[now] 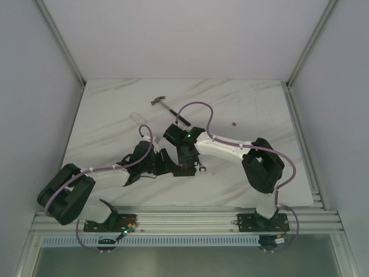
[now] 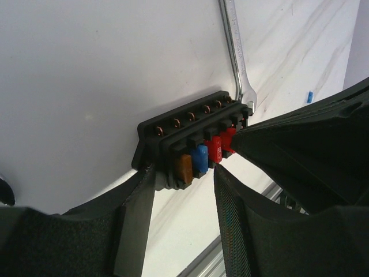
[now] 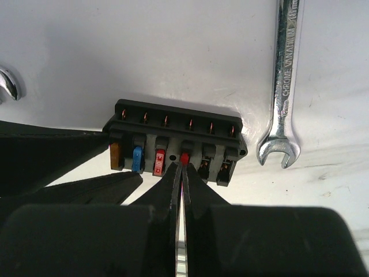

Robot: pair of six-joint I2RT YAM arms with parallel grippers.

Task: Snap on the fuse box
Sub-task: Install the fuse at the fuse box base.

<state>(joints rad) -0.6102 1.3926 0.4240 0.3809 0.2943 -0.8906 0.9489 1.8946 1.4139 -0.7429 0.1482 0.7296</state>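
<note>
The black fuse box [image 3: 173,141] lies on the white marble table, with an orange, a blue and a red fuse in its left slots; its two right slots are empty. In the left wrist view the fuse box [image 2: 190,130] has its near end between my left gripper's [image 2: 184,173] fingers, which are still open. My right gripper [image 3: 183,167] is shut on a small red fuse [image 3: 184,158] sitting in the fourth slot. In the top view both grippers meet at mid-table, left [image 1: 164,161] and right [image 1: 185,164], and partly hide the box.
A silver wrench [image 3: 282,86] lies just right of the box, also seen from the left wrist [image 2: 236,52]. Another wrench's end [image 3: 7,83] shows at far left. A hammer [image 1: 170,111] lies behind, a small red piece [image 1: 233,123] to the right. An aluminium rail [image 1: 184,219] lines the near edge.
</note>
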